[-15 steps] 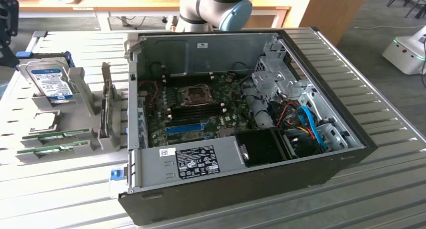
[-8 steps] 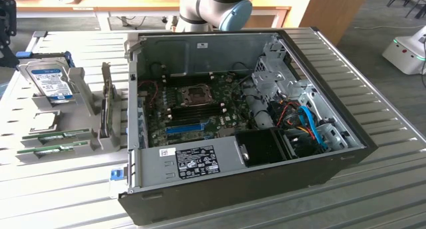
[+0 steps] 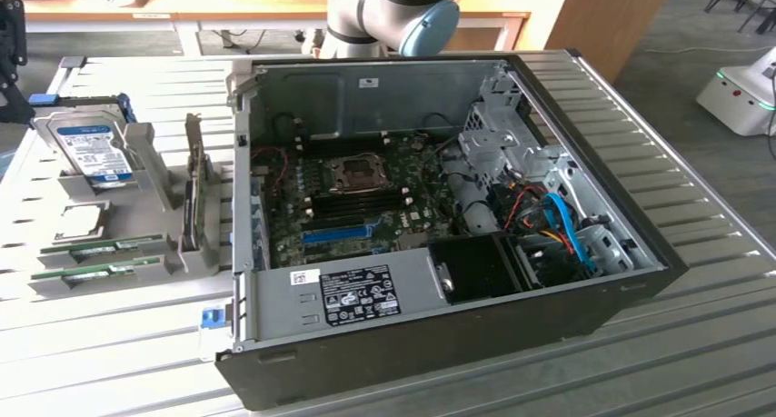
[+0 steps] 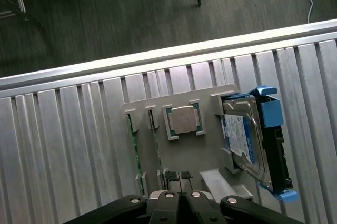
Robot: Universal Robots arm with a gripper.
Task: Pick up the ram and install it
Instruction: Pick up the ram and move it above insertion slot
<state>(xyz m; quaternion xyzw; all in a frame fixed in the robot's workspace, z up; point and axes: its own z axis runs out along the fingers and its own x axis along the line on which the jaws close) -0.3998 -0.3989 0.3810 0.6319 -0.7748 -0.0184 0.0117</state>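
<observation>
Two green ram sticks point(image 3: 104, 247) point(image 3: 94, 272) lie side by side in the slots of a grey holder point(image 3: 145, 176) on the table, at the exterior view's left of the open computer case point(image 3: 449, 208). The wrist view looks down on the same holder point(image 4: 210, 155), where the ram sticks point(image 4: 131, 148) point(image 4: 156, 145) stand on edge. My gripper point(image 4: 178, 177) hangs well above the holder, near the end of the sticks. Its black fingertips point(image 4: 170, 175) sit close together, shut, with nothing between them. The motherboard's memory slots point(image 3: 363, 197) lie inside the case.
The holder also carries a silver hard drive with a blue label point(image 3: 91, 149) point(image 4: 245, 140), a square processor point(image 4: 183, 119) and an upright card point(image 3: 194, 194). The ribbed metal table point(image 3: 679, 344) ends at an edge point(image 4: 158, 56) beyond the holder. The arm's base point(image 3: 382, 13) stands behind the case.
</observation>
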